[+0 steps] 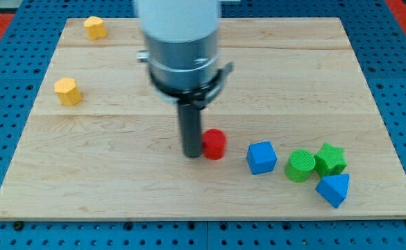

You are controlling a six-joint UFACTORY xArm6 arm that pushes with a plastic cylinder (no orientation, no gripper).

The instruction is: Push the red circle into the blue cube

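In the camera view, my tip [192, 154] rests on the wooden counter [119, 180], touching the red circle [214, 144] on that block's left side. The arm carries no jaws, only the dark rod, so there is nothing to open or close. The blue cube [261, 157] sits just to the view's right of the red circle, with a small gap between them. Further right, a green cylinder [300, 166] and a green star [330, 159] touch each other, with a blue triangular block [334, 189] just below them. Two yellow blocks sit well apart at the view's left: one [95, 27] near the top edge, the other [68, 91] lower down.
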